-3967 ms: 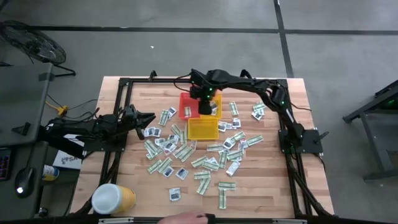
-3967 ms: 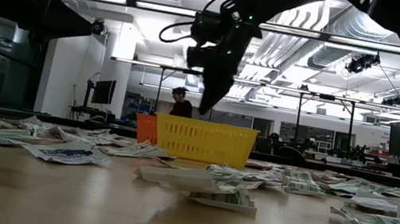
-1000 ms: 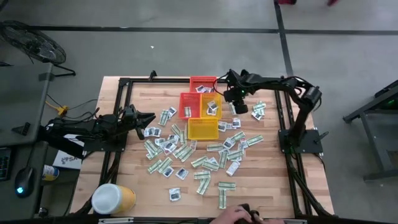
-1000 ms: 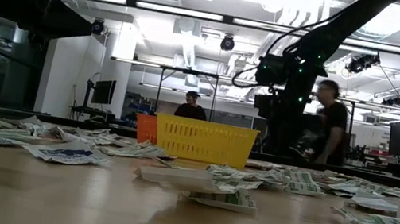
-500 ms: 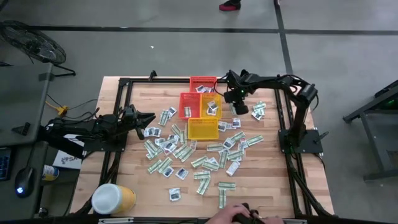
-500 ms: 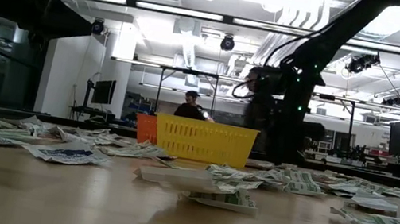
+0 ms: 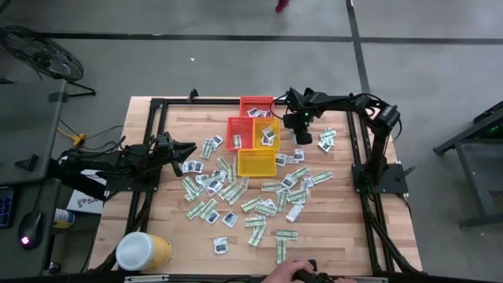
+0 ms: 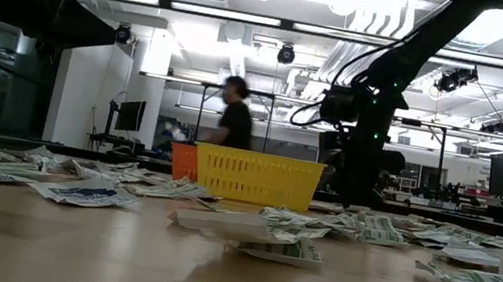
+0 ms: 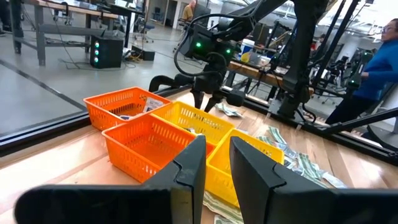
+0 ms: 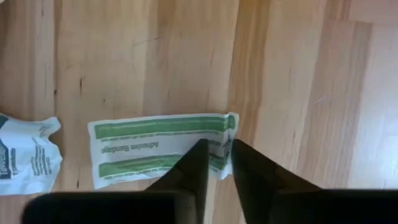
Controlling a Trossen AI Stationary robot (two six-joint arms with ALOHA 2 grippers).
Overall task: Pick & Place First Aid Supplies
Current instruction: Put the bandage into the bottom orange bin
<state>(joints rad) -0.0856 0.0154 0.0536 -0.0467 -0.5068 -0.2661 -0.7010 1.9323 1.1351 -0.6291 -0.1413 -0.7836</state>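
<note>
Overhead, the right gripper reaches down beside the baskets, packets scattered across the table; right wrist view: its fingers pinch a green-and-white packet; left wrist view: the left gripper hangs narrowly parted, holding nothing

A wooden desk fills the middle of the high view, edged by a black metal frame. Near its far side stand four small plastic baskets in a cluster: a red one at the back, an orange one touching a yellow one, and another yellow one in front of them. A big yellow tub with a white lid lies at the near left corner. Beyond the desk a person shows in the low view.
</note>
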